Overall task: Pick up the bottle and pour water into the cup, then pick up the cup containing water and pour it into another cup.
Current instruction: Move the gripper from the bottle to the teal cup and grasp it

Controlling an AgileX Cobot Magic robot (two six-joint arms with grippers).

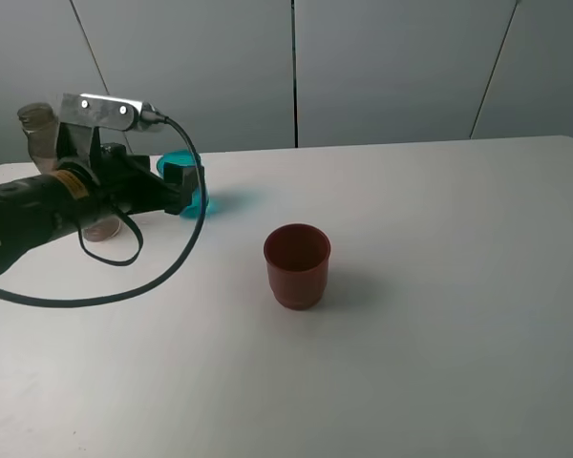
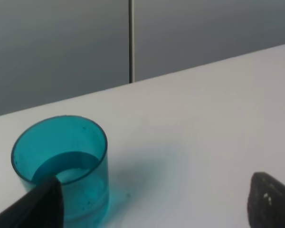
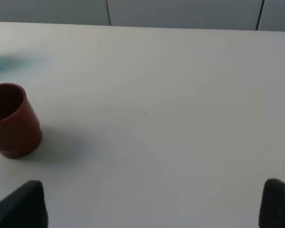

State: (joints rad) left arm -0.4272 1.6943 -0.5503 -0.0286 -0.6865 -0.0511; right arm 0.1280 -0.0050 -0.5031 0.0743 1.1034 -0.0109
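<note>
Left wrist view: my left claw (image 2: 154, 206) is spread wide, gripping nothing; the teal cup (image 2: 80, 142) stands upright just beyond one fingertip (image 2: 38, 209), some water (image 2: 69, 164) inside it.

One bottle (image 1: 44, 143), two cups (image 1: 297, 264) (image 1: 179, 160)

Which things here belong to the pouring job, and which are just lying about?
Job: bottle, teal cup, red cup.
Not the job: black cable, white table.
</note>
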